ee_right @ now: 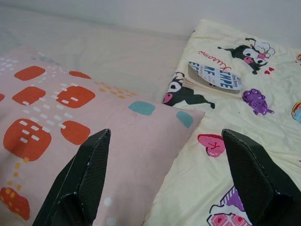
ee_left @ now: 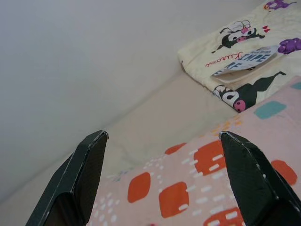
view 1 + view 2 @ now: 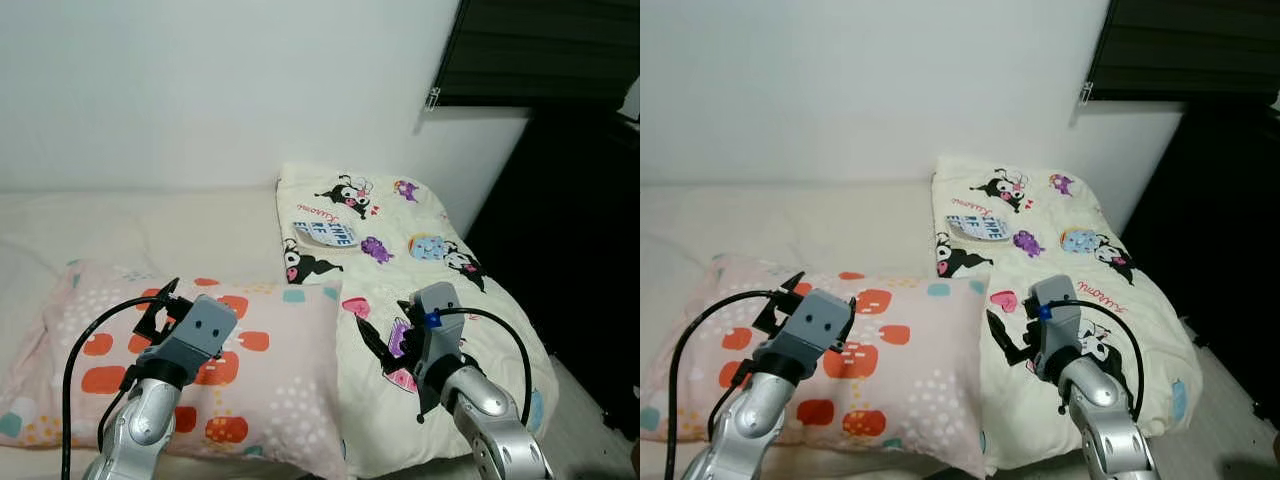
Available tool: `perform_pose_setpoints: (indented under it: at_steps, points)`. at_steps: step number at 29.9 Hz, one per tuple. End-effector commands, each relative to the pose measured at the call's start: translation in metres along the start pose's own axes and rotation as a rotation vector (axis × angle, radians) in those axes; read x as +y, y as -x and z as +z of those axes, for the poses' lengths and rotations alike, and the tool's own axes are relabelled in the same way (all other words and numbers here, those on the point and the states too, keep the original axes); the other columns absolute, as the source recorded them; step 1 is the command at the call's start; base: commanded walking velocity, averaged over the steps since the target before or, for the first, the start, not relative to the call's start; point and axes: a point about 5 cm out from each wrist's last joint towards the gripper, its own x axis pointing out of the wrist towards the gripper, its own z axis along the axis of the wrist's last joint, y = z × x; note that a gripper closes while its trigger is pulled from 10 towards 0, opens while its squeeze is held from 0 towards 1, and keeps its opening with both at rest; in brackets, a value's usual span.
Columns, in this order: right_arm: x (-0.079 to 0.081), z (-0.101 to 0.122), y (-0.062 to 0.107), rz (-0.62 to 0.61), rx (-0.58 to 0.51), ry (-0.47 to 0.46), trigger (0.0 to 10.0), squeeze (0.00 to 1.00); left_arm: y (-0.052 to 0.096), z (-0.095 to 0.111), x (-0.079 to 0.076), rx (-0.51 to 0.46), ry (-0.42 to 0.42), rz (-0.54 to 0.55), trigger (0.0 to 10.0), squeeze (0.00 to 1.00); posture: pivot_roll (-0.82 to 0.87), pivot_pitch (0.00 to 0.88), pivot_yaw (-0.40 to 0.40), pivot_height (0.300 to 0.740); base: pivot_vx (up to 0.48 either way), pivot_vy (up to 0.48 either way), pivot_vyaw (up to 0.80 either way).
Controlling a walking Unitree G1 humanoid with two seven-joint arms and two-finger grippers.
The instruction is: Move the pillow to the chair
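Both the left gripper (image 2: pixel 160 179) and right gripper (image 1: pixel 162 179) hang spread wide, the left above the pillow (image 3: pixel 260 380) and the right above the blanket, so a one-sided grab could drop it.

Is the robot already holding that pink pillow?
No, both the left gripper and the right gripper hang open, the left above the pink pillow and the right above the blanket, touching nothing.

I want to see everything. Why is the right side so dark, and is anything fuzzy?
Eye views: even, soft light on the pink pillow and cartoon blanket; the black area at right is unlit shadow. Wrist views: fingers up close look slightly soft; fabric prints stay sharp.
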Motion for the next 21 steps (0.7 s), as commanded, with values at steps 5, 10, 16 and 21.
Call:
perform_pose_setpoints:
  at_steps: [5,10,16,21]
  points:
    - [-0.002,0.0003,0.0013,-0.005,0.008,0.004,10.0,0.0,0.002,-0.0042,-0.0019,0.002,-0.053,-0.054,10.0,1.0,0.08,0.0,-0.094,0.635,0.0,0.0,0.0]
    - [-0.0019,-0.0004,0.0014,-0.004,0.011,0.004,10.0,0.0,0.0039,-0.0058,-0.0041,-0.001,-0.097,-0.132,10.0,1.0,0.08,0.0,-0.093,0.61,0.0,0.0,0.0]
    - [-0.0018,-0.0018,0.0022,-0.004,0.015,0.003,10.0,0.0,0.0049,-0.0059,-0.0017,-0.009,-0.191,-0.203,10.0,0.0,0.08,0.0,-0.093,0.58,0.0,0.0,0.0]
    - [-0.0019,-0.0023,0.0026,-0.004,0.017,0.002,10.0,0.0,0.0066,-0.0107,-0.0023,0.013,-0.231,-0.269,10.0,0.0,0.08,0.0,-0.092,0.56,0.0,0.0,0.0]
